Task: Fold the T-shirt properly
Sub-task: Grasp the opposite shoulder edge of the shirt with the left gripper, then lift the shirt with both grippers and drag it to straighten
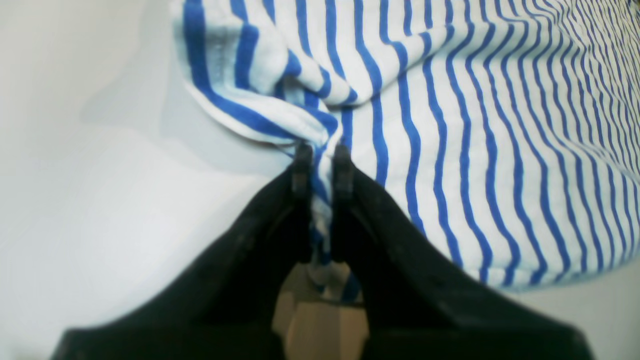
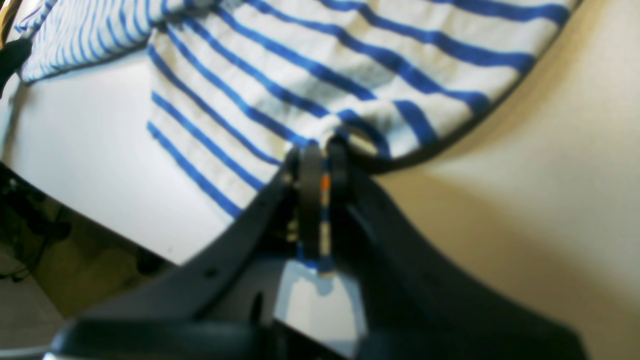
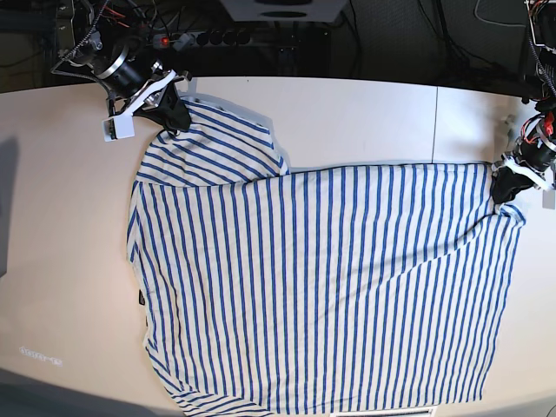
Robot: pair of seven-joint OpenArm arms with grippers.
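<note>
The T-shirt, white with thin blue stripes, lies spread over the pale table. Its dark neck label shows at the left edge. My right gripper, at the base view's upper left, is shut on the shirt's sleeve edge; a small orange mark shows between its jaws. My left gripper, at the right, is shut on a bunched corner of the shirt. The cloth rises in a ridge toward each gripper. The shirt also fills the left wrist view.
The table's far edge runs along the top, with cables and a power strip behind it. The table's far edge and the floor show in the right wrist view. The shirt's lower hem reaches the table's front edge.
</note>
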